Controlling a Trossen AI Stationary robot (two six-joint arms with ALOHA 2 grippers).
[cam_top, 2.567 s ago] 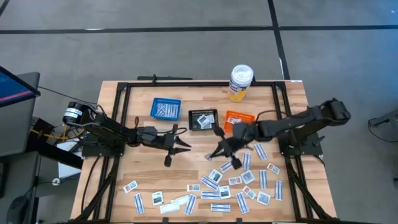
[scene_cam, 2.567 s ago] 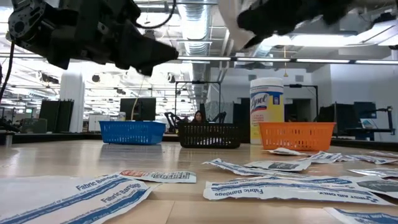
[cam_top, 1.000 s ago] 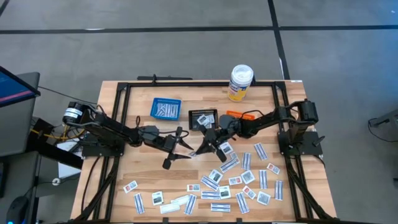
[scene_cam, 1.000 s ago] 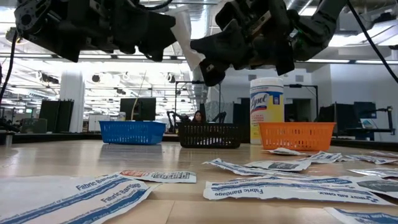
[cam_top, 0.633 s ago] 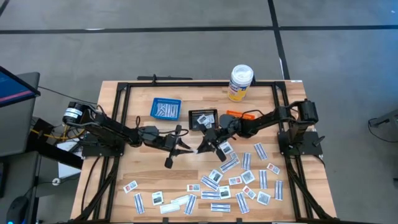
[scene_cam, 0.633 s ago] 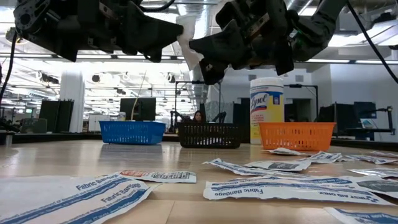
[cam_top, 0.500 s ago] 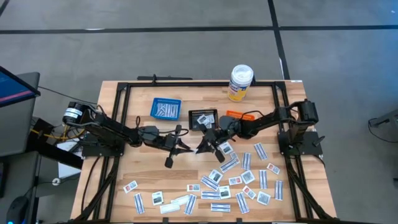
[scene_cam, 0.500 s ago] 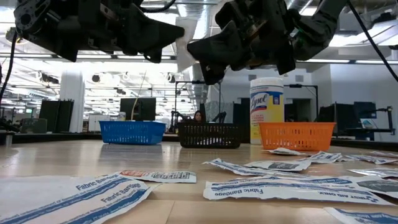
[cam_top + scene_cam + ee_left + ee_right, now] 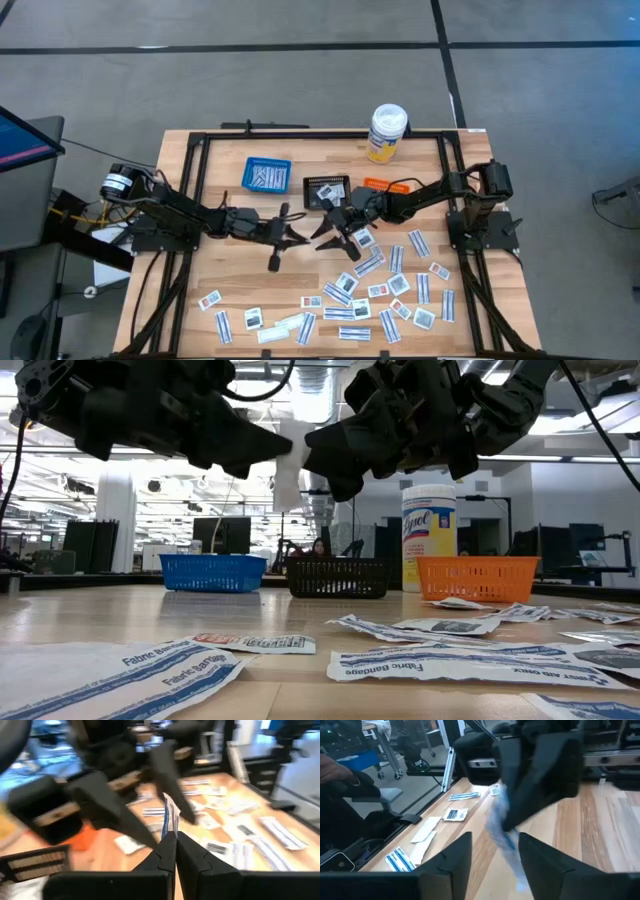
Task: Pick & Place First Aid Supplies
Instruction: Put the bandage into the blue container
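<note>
My left gripper (image 9: pixel 303 238) is shut on a narrow white bandage strip with blue print (image 9: pixel 170 815) above the middle of the table. The strip also shows in the low view (image 9: pixel 287 480), between the two grippers. My right gripper (image 9: pixel 328 238) faces the left one at the same height. Its fingers are open and stand on either side of the strip (image 9: pixel 504 832) without touching it. Many more white packets (image 9: pixel 380 290) lie flat on the table's near right part. My left gripper pinches the bandage strip between its two fingertips (image 9: pixel 171 836), near one end of the strip. The fingers come level from the table's left side. The strip is lifted clear of the table and hangs about upright below the fingertips (image 9: pixel 287 495).
A blue basket (image 9: pixel 267 174), a black basket (image 9: pixel 326 191) and an orange basket (image 9: pixel 385 187) stand in a row at the far side. A tall white bottle with a yellow label (image 9: pixel 387 132) stands behind them. Bare wood lies under the left arm.
My right gripper has let go of the bandage strip, which is now held by my left gripper alone. My left gripper has stayed nearly in place with the strip. The strip was slanted and now hangs lower and upright.
</note>
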